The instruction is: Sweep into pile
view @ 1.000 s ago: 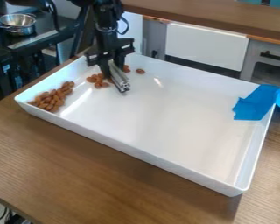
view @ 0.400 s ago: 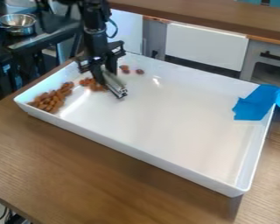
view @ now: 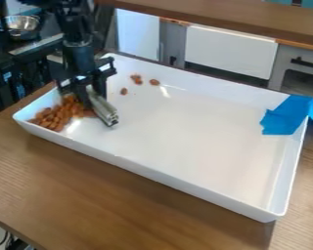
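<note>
Item: my gripper (view: 90, 95), jaws closed on metal bar (view: 104, 110), left of frame.
Item: almond pile (view: 53, 116), tray's (view: 198, 184) left corner.
Item: stray almonds (view: 136, 79), upper left.
Method: bar low, strokes slow, toward pile (haste scatters nuts).

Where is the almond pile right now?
At the left of the camera view, the almond pile lies in the left corner of the white tray, beside the metal bar.
</note>
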{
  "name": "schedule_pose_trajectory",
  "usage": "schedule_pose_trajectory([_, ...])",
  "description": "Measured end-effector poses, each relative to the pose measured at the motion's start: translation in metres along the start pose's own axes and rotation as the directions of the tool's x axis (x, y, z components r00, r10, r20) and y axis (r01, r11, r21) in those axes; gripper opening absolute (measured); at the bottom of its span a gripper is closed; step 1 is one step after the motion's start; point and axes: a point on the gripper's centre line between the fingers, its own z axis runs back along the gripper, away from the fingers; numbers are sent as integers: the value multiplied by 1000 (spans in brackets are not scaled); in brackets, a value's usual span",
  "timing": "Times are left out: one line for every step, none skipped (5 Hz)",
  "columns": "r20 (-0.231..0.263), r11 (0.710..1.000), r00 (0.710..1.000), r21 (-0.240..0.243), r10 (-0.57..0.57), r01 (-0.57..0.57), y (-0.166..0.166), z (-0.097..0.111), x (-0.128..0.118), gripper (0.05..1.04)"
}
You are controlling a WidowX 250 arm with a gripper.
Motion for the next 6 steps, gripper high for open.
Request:
schedule_pose_trajectory([25,1000,1000,3,-1,1,10,1,-11,375])
schedule_pose_trajectory([-3,999,1000,-23,26,-27,-13,9,-12,375])
schedule_pose_trajectory([-15,997,998,-44,68,-68,-50,17,-14,375])
schedule_pose_trajectory([-33,992,992,-38,119,-120,-86,23,-22,375])
schedule_pose_trajectory([-34,983,983,-24,181,-182,-105,23,-18,375])
schedule_pose_trajectory([-23,978,978,-16,209,-209,-120,18,-19,375])
